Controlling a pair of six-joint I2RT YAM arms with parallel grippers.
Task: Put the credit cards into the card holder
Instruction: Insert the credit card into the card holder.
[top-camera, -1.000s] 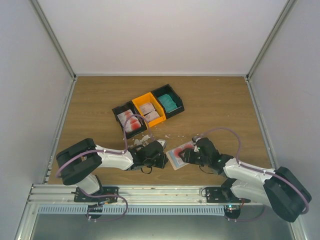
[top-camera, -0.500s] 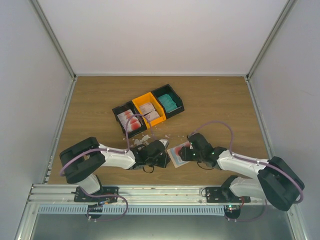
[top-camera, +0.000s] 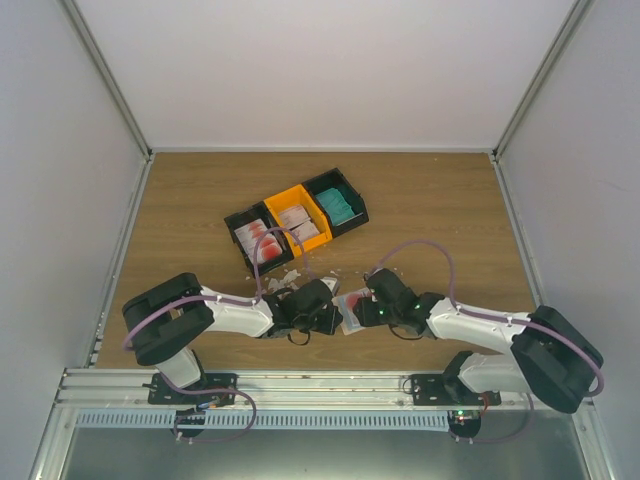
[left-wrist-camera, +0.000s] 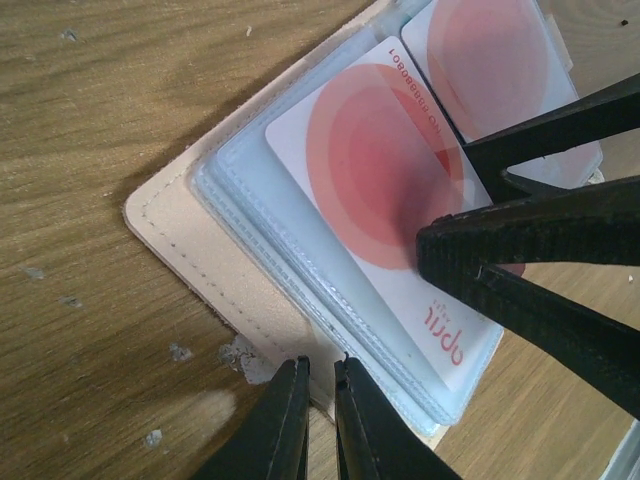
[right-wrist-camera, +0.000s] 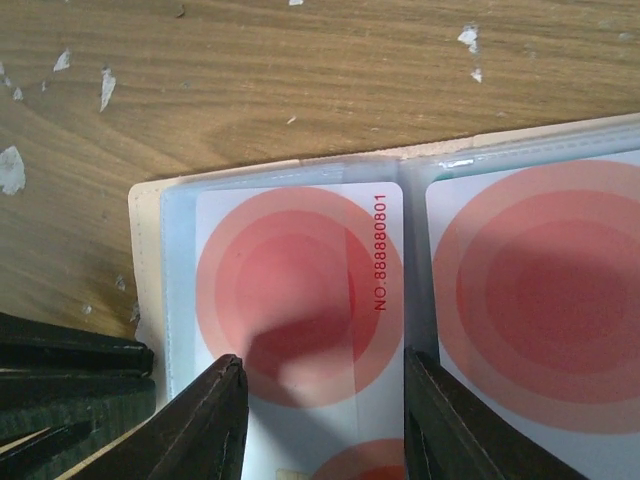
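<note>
Beige stitched card holder (left-wrist-camera: 175, 235) lies open on the brown wooden table (top-camera: 430, 210), between the two arms, clear plastic sleeves up. Left gripper (left-wrist-camera: 320, 375): fingers closed to a thin slit, nipping the card holder's near edge. Right gripper (right-wrist-camera: 325, 360): jaws partly open, grasping nothing, over a white credit card with red concentric circles (right-wrist-camera: 300, 290) that lies on the left sleeves; one fingertip (left-wrist-camera: 450, 245) appears to rest on its face. Whether this card is inside a sleeve: cannot tell. A second matching card (right-wrist-camera: 540, 290) lies on the right-hand page.

a lab test cell — plain white panels (top-camera: 330, 70) on aluminium framing (top-camera: 105, 75) box in a wood-grain bench (top-camera: 440, 210), with a metal mounting rail (top-camera: 330, 385) at 6 o'clock.
</note>
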